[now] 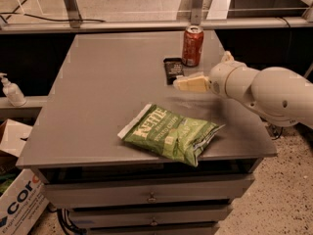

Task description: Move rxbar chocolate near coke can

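**Surface finishes on the table**

A smooth, matt grey top is seen on the table (98,82). The coke can (192,45) is shown as glossy painted metal, the rxbar chocolate (173,69) as a dark, faintly shiny wrapper, and the chip bag (171,133) as crinkled matt film. The gripper (183,84), just right of the bar, is finished in smooth cream plastic.

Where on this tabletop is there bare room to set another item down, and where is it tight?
The table is bare across its left half, left of the rxbar chocolate and green chip bag. Crowded: far right, where the coke can, the bar and the gripper, by the bar's near end, sit close together.
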Robot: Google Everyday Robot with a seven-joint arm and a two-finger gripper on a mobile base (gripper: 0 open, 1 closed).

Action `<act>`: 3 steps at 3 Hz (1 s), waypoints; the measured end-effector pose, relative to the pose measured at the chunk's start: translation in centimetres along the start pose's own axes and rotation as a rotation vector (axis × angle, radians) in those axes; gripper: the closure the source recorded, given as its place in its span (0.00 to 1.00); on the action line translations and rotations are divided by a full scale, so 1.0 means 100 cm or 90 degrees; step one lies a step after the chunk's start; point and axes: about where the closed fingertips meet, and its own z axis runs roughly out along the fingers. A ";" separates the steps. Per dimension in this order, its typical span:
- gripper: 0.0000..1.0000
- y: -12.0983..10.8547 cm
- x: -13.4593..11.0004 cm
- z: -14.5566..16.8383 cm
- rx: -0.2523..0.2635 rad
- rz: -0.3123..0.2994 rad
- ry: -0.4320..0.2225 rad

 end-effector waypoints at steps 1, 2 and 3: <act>0.00 -0.019 -0.017 -0.018 0.006 -0.016 -0.030; 0.00 -0.019 -0.017 -0.018 0.006 -0.016 -0.030; 0.00 -0.018 -0.010 -0.014 0.005 -0.031 -0.019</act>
